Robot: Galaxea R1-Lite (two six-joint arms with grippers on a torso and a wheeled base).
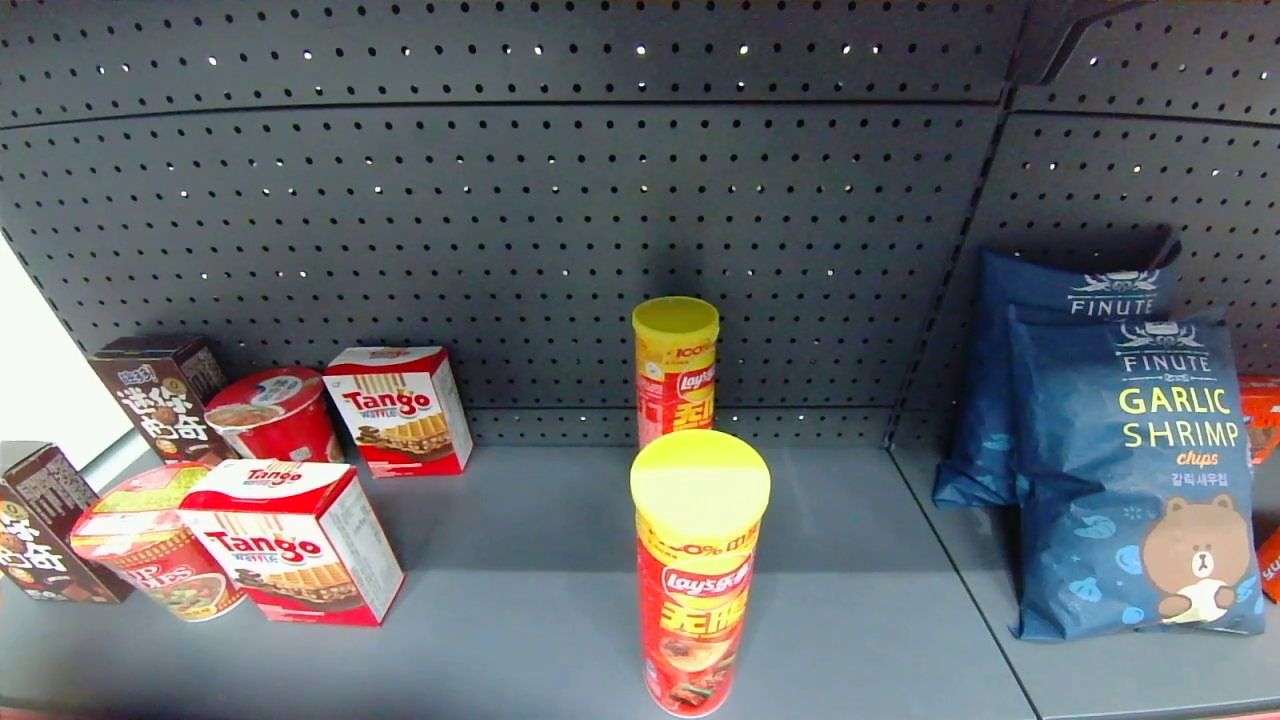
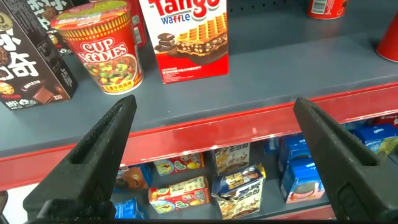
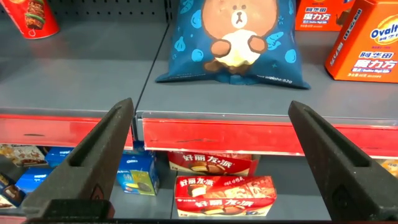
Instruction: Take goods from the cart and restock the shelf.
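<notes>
1. The left claw (image 2: 214,102) is released. Its two dark fingers (image 2: 99,146) stand wide apart with nothing between them, and it faces the red front edge (image 2: 249,127) of the shelf (image 1: 520,600).
2. The right claw (image 3: 210,104) is also spread wide and empty. It faces the same red front edge farther along, in front of the front blue bag (image 1: 1130,480).
3. The shelf is grey, with a perforated back panel (image 1: 500,220) behind it.
4. The front chip can (image 1: 700,580) stands upright near the shelf's front, about mid-shelf. The rear chip can (image 1: 676,370) stands at its 12 o'clock, against the back panel and apart from it.
5. At 9 o'clock of the front chip can sits the front wafer box (image 1: 295,545). The front noodle cup (image 1: 155,555) is just beside that box at its 9 o'clock, and the front brown box (image 1: 40,530) comes next, also at 9 o'clock.
6. At 10 o'clock of the front chip can runs a second row, nearer the back panel. It holds the rear wafer box (image 1: 400,410), the rear noodle cup (image 1: 270,415) and the rear brown box (image 1: 160,395).
7. At 3 o'clock of the front chip can, the front blue bag stands leaning and overlaps the rear blue bag (image 1: 1040,300) at its 11 o'clock. Orange boxes (image 1: 1260,415) sit at 3 o'clock of the bags.
8. Under the red front edge, a lower tier holds packaged snacks (image 3: 224,186).
</notes>
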